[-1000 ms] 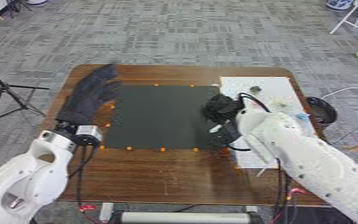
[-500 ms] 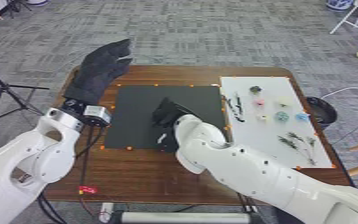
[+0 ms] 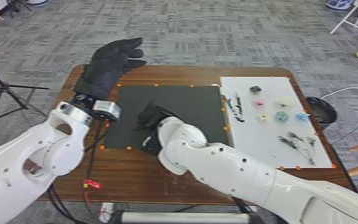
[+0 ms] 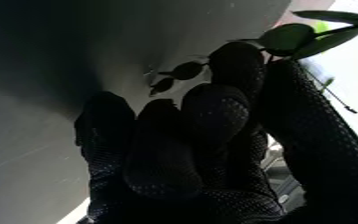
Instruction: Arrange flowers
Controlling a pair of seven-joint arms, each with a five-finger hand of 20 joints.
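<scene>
Table (image 3: 127, 175) smooth wood; dark mat (image 3: 191, 102) matt; right hand (image 3: 154, 118) textured cloth.

Up top, the head view looks forward and down over the desk (image 3: 184, 185), reaching the floor (image 3: 193, 30) beyond, with the right hand (image 3: 152, 119) well off from the lens. Now the right wrist view, and it's tight! It looks along that hand (image 4: 162, 165) toward the fingertips; both views share it.
</scene>
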